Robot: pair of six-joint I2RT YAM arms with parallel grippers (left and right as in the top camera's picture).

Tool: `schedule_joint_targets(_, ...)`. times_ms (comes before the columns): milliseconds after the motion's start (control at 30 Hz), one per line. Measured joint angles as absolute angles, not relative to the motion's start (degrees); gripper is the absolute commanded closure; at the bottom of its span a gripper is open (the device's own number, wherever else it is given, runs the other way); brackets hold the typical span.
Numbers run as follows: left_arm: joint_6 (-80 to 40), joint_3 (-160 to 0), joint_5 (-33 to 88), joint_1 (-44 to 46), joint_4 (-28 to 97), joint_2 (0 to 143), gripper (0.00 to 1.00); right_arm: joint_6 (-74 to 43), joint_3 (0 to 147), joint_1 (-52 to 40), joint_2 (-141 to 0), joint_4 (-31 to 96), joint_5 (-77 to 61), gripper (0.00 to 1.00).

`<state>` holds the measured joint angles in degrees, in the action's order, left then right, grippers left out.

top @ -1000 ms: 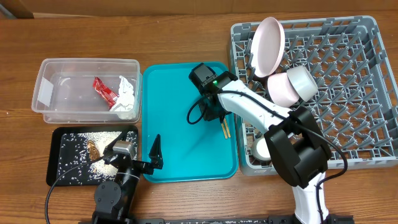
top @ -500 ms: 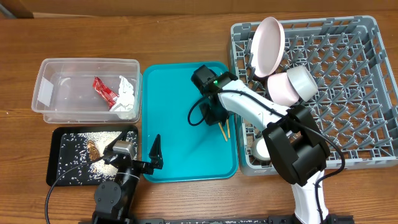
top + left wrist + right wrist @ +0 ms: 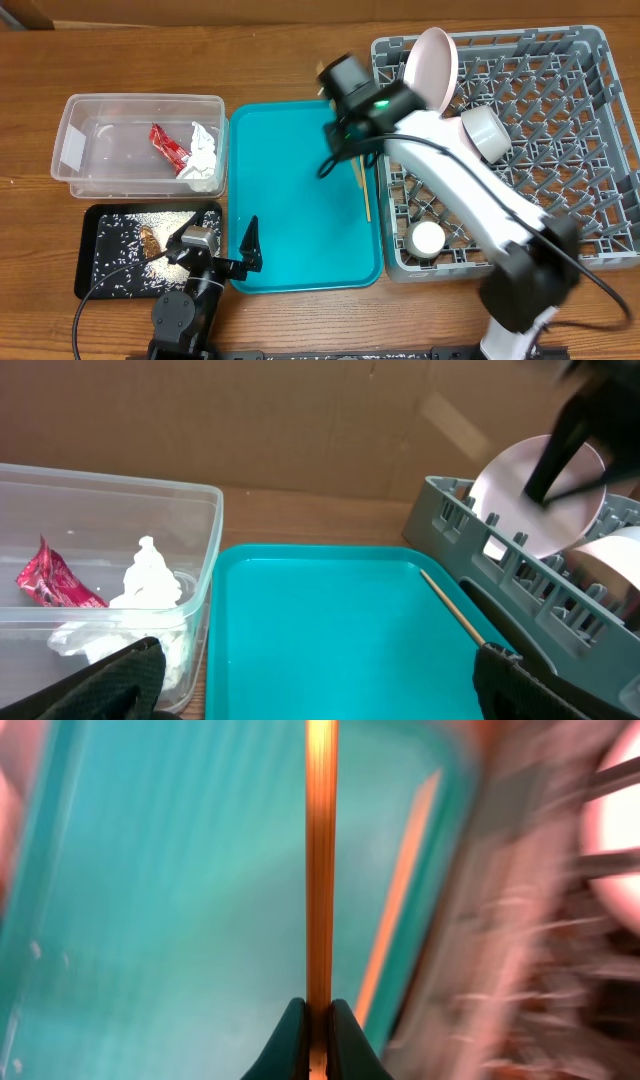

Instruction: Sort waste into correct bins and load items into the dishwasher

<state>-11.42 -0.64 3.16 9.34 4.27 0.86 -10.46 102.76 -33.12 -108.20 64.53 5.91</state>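
Observation:
My right gripper (image 3: 318, 1020) is shut on a wooden chopstick (image 3: 320, 870) and holds it above the teal tray (image 3: 290, 200), near the tray's far right corner (image 3: 350, 130). A second chopstick (image 3: 361, 188) lies on the tray along its right edge; it also shows in the right wrist view (image 3: 400, 900) and the left wrist view (image 3: 455, 610). The grey dish rack (image 3: 590, 150) on the right holds a pink plate (image 3: 430, 70), a pink cup (image 3: 485, 130) and a small white cup (image 3: 427, 238). My left gripper (image 3: 212, 248) is open and empty at the tray's front left edge (image 3: 320, 690).
A clear plastic bin (image 3: 90, 110) at the left holds a red wrapper (image 3: 168, 145) and crumpled white tissue (image 3: 205, 155). A black tray (image 3: 110, 250) with scattered rice and a food scrap lies in front of it. The right wrist view is motion-blurred.
My right gripper has risen from the tray and moved toward the far right with one chopstick in it. The other chopstick stays on the tray. The left arm has not moved.

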Motion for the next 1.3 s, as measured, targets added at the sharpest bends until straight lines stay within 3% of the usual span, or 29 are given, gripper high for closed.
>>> schedule_joint_targets(233, -11.42, -0.64, 3.16, 9.34, 4.27, 0.86, 0.00, -8.97, 101.23, -23.64, -106.13, 60.42, 10.70, 0.96)
schedule_joint_targets(433, -11.42, -0.64, 3.16, 9.34, 4.27, 0.86, 0.00, -7.75, 97.69, -21.32, -111.22, 60.62, 10.20, 0.95)
schedule_joint_targets(500, -11.42, -0.64, 3.16, 9.34, 4.27, 0.86, 0.00, -7.44, 97.25, -21.56, -112.16, 60.88, 9.87, 0.75)
schedule_joint_targets(600, -11.42, -0.64, 3.16, 9.34, 4.27, 0.86, 0.00, -6.92, 97.19, -22.41, -112.12, 61.30, 9.78, 0.54)
schedule_joint_targets(633, -11.42, -0.64, 3.16, 9.34, 4.29, 0.86, 0.00, -6.59, 97.19, -22.72, -112.09, 61.56, 9.63, 0.52)
schedule_joint_targets(933, -11.42, -0.64, 3.16, 9.34, 4.27, 0.86, 0.00, -6.13, 97.17, -27.40, -112.09, 64.99, 5.48, 0.58)
schedule_joint_targets(1300, -11.42, -0.64, 3.16, 9.34, 4.29, 0.86, 0.00, -8.71, 94.63, -36.51, -112.73, 56.38, 8.95, 0.57)
